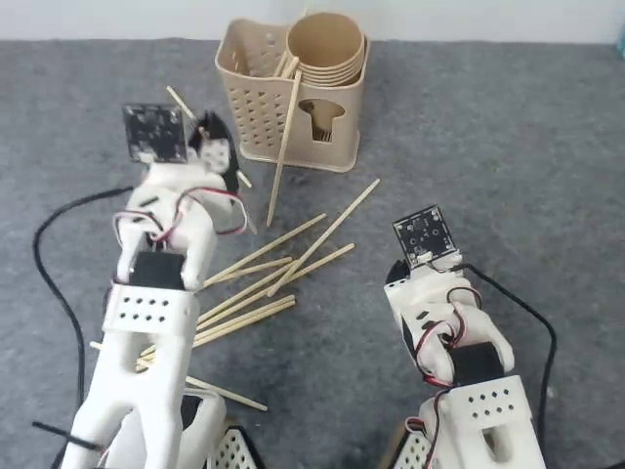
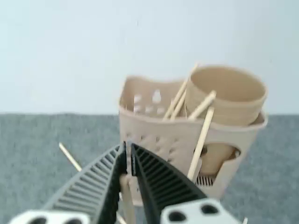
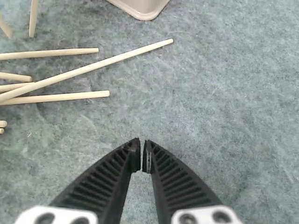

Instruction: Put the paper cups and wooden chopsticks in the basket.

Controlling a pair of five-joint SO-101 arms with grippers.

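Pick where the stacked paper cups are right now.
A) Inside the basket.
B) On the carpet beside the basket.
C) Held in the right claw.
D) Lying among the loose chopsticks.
A: the paper cups stand nested in one compartment of the basket, with their rims above its wall.

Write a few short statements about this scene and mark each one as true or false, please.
1. The paper cups are stacked inside the basket. True.
2. The left gripper is shut on a chopstick. True.
3. The right gripper holds a paper cup. False: it is shut on nothing, above the grey mat.
4. Every chopstick is already in the basket. False: many loose chopsticks lie on the mat.
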